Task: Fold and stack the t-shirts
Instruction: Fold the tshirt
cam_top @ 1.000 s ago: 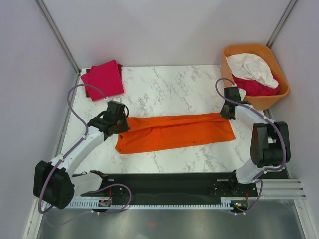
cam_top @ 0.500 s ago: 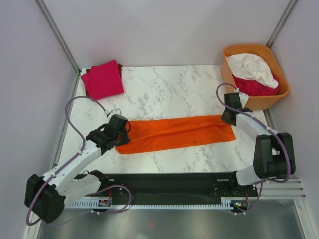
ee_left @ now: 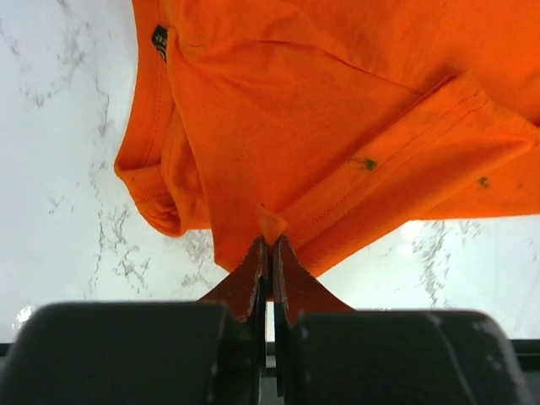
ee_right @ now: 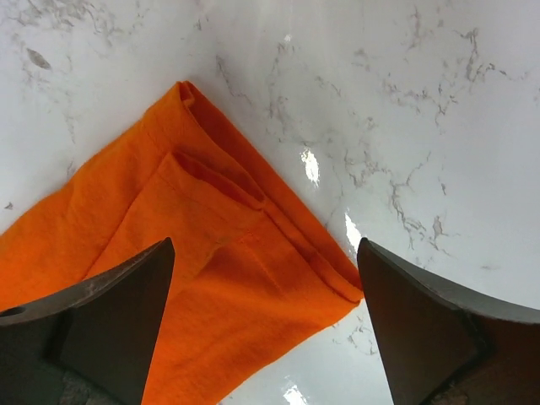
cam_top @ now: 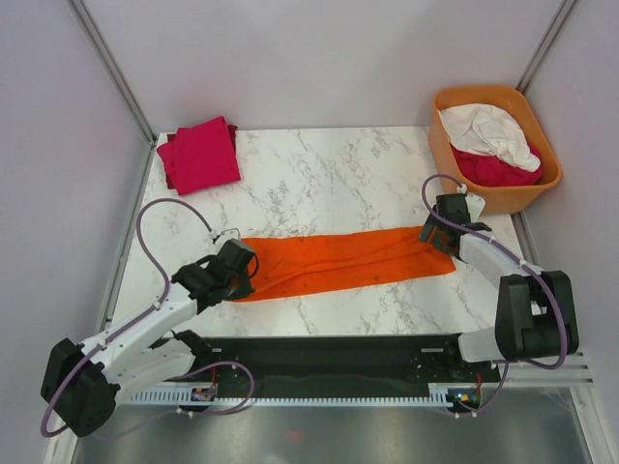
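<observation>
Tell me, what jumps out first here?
The bright orange t-shirt, a long strip across the middle of the marble table, jumps out first. The left claw pinches its left end; the right claw hangs open over its right end. An orange tub holding a white shirt and a crimson shirt sits at the far right.

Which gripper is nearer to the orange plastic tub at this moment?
Right. The right gripper hangs close beside the tub, on its near left side, over the right end of the orange t-shirt. The left gripper pinches the shirt's opposite end, across the table.
</observation>
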### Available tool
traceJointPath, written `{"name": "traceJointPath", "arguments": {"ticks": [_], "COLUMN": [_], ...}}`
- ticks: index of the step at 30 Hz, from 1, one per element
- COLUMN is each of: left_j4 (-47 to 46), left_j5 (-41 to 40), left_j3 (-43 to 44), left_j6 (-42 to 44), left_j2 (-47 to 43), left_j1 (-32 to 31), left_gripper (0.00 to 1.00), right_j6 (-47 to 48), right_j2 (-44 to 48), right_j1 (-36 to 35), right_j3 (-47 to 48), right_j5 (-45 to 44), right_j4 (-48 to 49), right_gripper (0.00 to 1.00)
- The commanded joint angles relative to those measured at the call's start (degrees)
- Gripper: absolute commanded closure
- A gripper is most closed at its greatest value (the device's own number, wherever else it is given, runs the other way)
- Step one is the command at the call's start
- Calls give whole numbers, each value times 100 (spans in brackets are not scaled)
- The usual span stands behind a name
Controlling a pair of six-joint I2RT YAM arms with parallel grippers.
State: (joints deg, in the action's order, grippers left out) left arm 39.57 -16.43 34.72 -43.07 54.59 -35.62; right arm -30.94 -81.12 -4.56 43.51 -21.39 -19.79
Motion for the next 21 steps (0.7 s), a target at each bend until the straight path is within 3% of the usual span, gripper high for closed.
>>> {"name": "traceJointPath", "arguments": {"ticks": [1,2,3,8,12,14,16,17,21], "left_j4": [112,138,495,569,569,613,395,306,77], "left_j5": [-186,-177,-46,-335,-335,-98,-361,-448,-739], "left_j3": [8,156,254,964,1011,783,756,782,1133], "left_j6": [-219,-306,-890,-624,-624,-544,-580,-571,-386], "left_j2": [-316,-491,-563,-555,-256,-194,-46,34,762], "left_j1": [-200,-218,-226,-235,-297,-306,-306,-297,-113], "left_gripper": [98,98,1,4,4,0,6,6,0], "right_j6": [-114,-105,-18,255,387,378,378,361,457], "right_j2": [526,632,833,932,502,422,229,124,-692], "right_j1": [-45,-89,-237,-713,-836,-845,-845,-845,-819], "right_j3": [-27,26,157,658,1150,1151,1143,1151,1414], "right_j5": [125,161,239,784,917,891,917,900,777], "right_j4": [195,212,282,424,274,353,458,467,380], "right_gripper": [2,2,3,8,16,33,60,64,56]}}
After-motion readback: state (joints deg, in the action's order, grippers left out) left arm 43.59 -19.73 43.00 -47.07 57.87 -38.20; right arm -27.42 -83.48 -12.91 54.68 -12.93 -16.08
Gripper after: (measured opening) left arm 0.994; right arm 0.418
